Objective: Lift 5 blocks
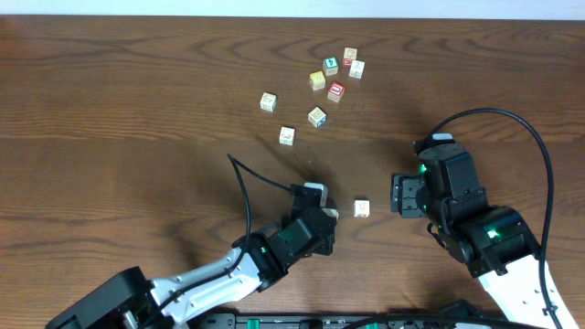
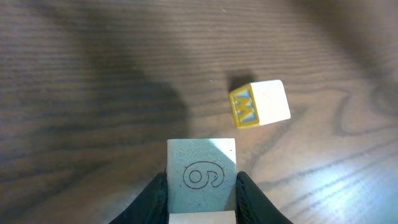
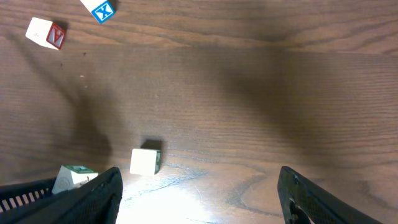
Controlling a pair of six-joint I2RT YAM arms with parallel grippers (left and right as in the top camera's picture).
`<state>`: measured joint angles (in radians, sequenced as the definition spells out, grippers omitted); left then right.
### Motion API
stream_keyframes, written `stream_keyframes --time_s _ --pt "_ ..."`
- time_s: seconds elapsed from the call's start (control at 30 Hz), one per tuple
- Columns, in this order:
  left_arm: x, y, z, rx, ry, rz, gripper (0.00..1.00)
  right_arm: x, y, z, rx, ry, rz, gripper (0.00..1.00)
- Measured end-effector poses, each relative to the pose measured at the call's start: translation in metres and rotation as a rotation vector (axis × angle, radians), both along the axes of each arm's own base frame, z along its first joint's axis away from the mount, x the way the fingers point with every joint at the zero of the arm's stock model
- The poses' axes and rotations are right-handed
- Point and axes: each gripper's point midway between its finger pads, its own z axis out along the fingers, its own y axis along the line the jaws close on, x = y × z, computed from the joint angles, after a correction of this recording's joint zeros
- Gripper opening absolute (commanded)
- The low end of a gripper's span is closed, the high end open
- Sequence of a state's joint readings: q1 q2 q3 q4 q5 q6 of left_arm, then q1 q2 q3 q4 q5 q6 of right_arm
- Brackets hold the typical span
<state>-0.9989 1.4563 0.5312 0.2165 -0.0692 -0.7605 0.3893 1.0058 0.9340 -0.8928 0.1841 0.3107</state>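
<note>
Big brown wooden table [image 1: 110,91] fills the overhead view. The left arm [image 1: 210,274] reaches in from 7 o'clock, the right arm [image 1: 484,233] from 5 o'clock, and their tips face each other just below centre.

The left gripper [image 2: 202,182] is clenched on a block [image 2: 202,169]. It's a pale cube pinched between the two black fingers, its top face showing a drawn curl like a 6 or 9. I cannot tell whether it is clear of the wood.

The right gripper [image 3: 199,180] is spread wide, nothing between its fingers, only bare table under it.

Between the two, at 3 o'clock from the left gripper, a loose block [image 1: 362,208] sits on the table. It is apart from both grippers and shows a yellow-edged letter face to the left wrist camera.

Up at 12 o'clock lie the scattered blocks [image 1: 287,135], eight of them, well apart from both arms. Among them are a red-faced block [image 1: 336,91], a green-faced block [image 1: 330,66] and a yellow-faced block [image 1: 317,80] close together.
</note>
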Motion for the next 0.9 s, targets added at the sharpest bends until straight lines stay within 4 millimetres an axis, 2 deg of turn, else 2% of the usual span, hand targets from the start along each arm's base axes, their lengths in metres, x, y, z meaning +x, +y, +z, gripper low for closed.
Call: stream_keyframes --time_s 0.43,0.77,0.87,0.9 --pt "0.011 -0.005 -0.023 0.023 -0.021 0.03 0.13 0.0 0.0 0.0 0.0 0.0 -0.001 0.78" --pt "0.017 -0.013 -0.014 -0.024 -0.051 0.031 0.13 0.0 0.0 0.0 -0.001 0.001 -0.001 0.78" --pt "0.017 -0.012 -0.014 -0.022 -0.054 0.034 0.17 -0.001 0.0 0.0 -0.001 0.003 -0.001 0.78" --pt "0.018 -0.012 -0.014 -0.022 -0.055 0.036 0.21 -0.001 0.0 -0.001 -0.002 0.005 -0.001 0.79"
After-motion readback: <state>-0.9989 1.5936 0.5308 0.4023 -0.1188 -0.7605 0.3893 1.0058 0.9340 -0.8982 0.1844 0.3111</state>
